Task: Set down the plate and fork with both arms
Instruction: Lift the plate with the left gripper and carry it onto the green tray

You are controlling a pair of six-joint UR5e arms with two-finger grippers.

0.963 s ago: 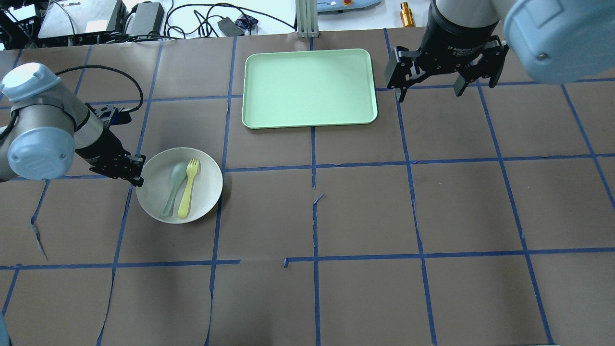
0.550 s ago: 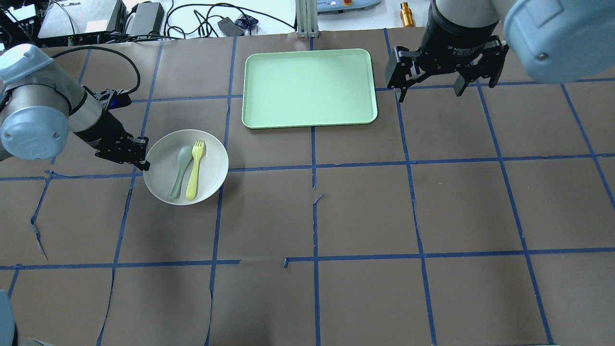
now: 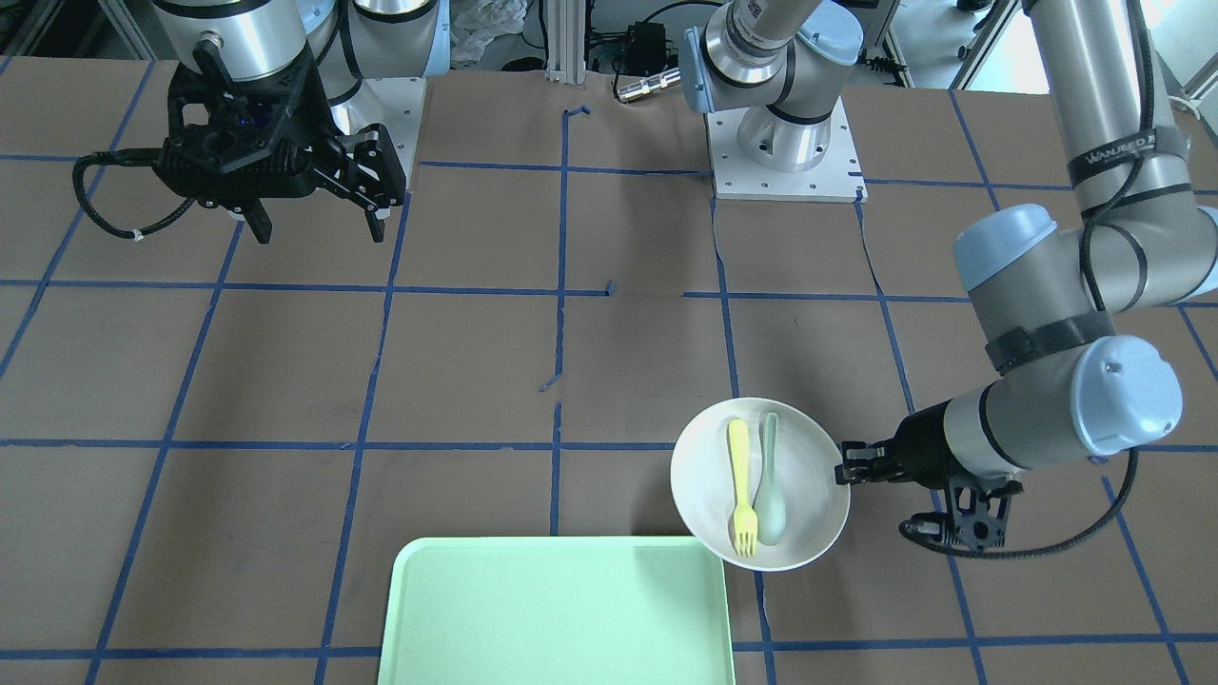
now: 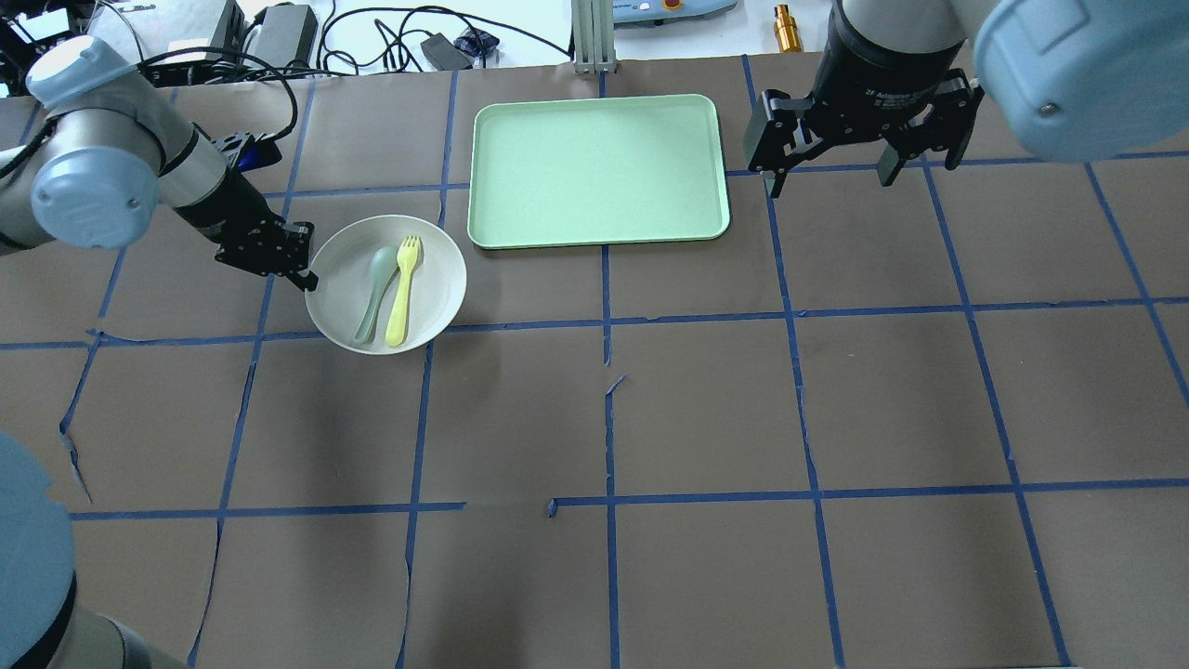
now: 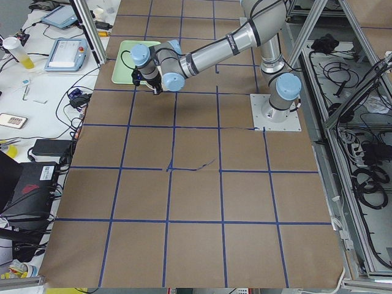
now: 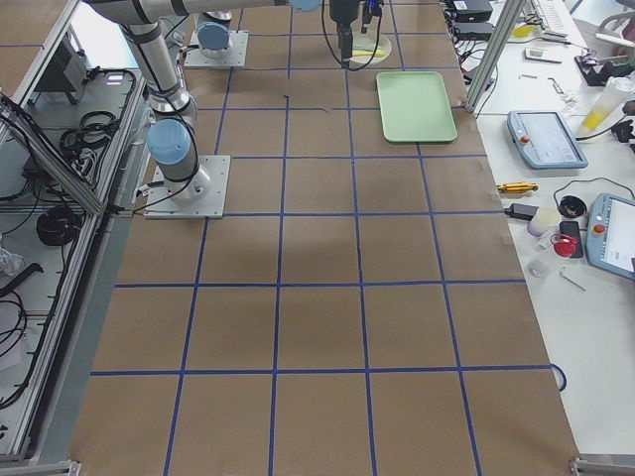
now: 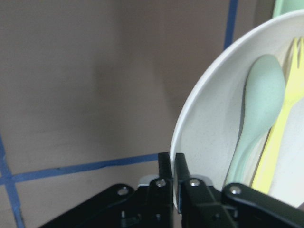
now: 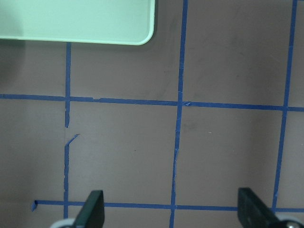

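The off-white plate (image 4: 427, 251) hangs above the table, left of the mint-green tray (image 4: 597, 169). It carries the pale-yellow fork (image 4: 400, 290) and a grey-green spoon (image 4: 375, 293) side by side. My left gripper (image 4: 307, 278) is shut on the plate's left rim; the left wrist view shows the rim (image 7: 190, 123) pinched between the fingers (image 7: 165, 166). In the front-facing view the plate (image 3: 702, 476), the fork (image 3: 739, 487) and the left gripper (image 3: 842, 473) show at lower right. My right gripper (image 4: 827, 178) is open and empty, high above the table right of the tray; it also shows in the front-facing view (image 3: 314, 228).
The tray (image 3: 557, 614) lies at the table's far middle, its near left corner close to the plate. Brown paper with blue tape lines covers the table (image 4: 706, 409). Cables and boxes (image 4: 279, 37) lie beyond the far edge.
My left gripper has carried the plate, with fork and spoon on it, up and to the right toward the tray. The right gripper has not moved.
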